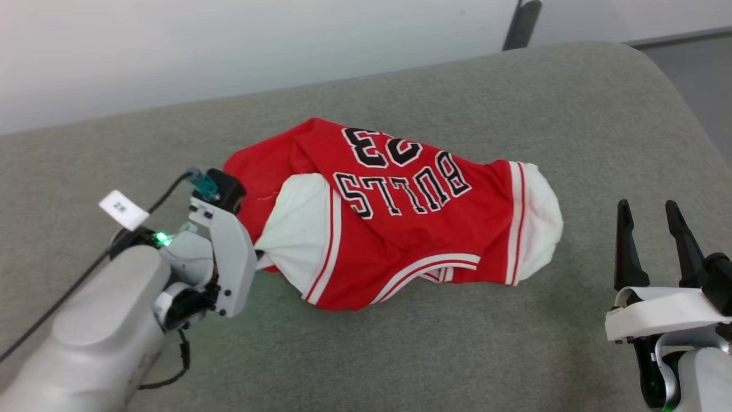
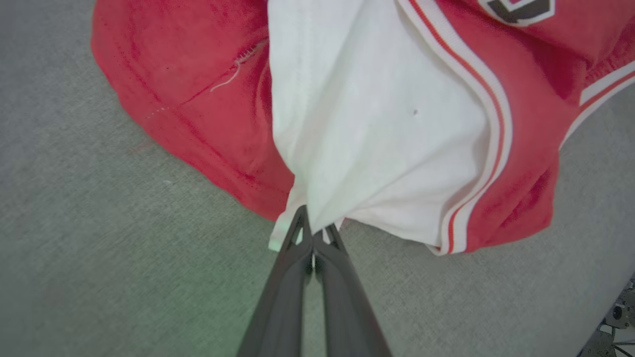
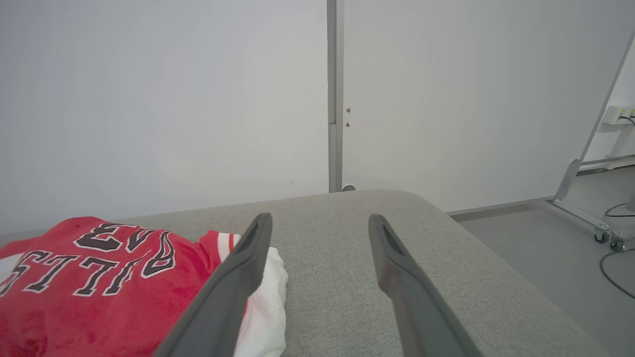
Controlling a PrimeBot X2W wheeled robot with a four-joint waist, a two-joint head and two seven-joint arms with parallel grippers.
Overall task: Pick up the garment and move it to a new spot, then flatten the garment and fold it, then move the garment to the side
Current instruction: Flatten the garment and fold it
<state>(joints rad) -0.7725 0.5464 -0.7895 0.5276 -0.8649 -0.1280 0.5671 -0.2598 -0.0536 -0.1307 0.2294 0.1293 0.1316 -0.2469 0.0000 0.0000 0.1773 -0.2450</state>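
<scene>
Here, garment (image 1: 423, 240) pinched in left claw (image 2: 314, 227)

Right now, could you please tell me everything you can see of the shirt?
The shirt is a red jersey with white short sleeves, red-white striped trim and black, white-outlined "BULLS" and "23". Soft knit, it lies crumpled, print up, on the grey padded surface. The left gripper pinches one white sleeve's edge.

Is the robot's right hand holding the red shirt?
No, the right gripper is open and empty, standing apart from the garment.
</scene>
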